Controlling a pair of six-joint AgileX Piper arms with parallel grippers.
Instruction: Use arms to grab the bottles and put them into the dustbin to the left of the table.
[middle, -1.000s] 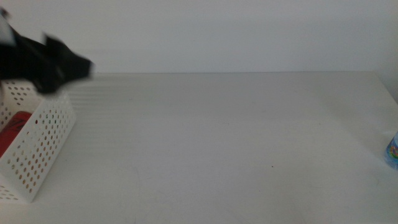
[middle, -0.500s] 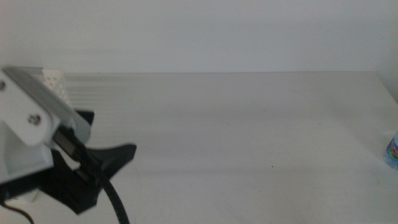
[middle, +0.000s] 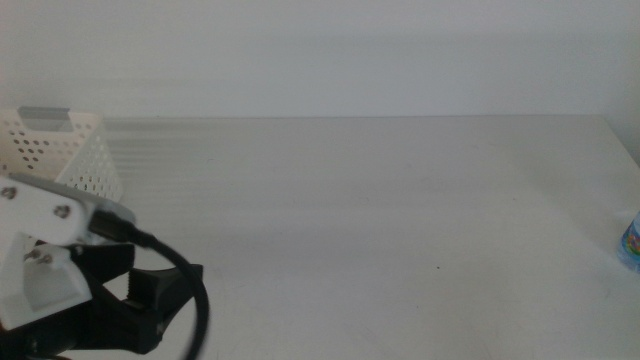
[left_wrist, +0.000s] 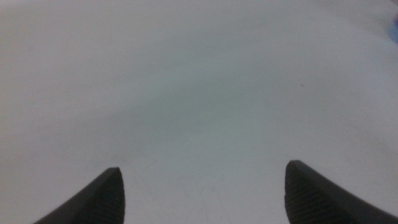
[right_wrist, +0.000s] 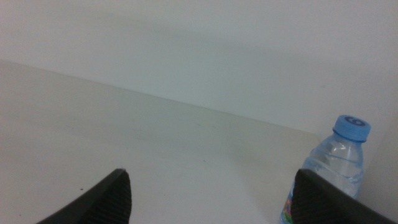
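— While the left gripper (left_wrist: 202, 193) hangs low by the basket (middle: 75, 150), jaws apart and empty, what's left?
— One water bottle (right_wrist: 329, 171), upright at the table's (middle: 380, 210) far right edge.
— Right gripper (right_wrist: 211, 196)?
— Jaws spread, empty, bottle just beside one jaw.
— Basket contents?
— Hidden from here; probably the other bottles, can't confirm.

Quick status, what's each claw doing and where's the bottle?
Left gripper open, empty, low near the basket. Right gripper open, empty, facing the water bottle at the table's right edge. Nothing between them.
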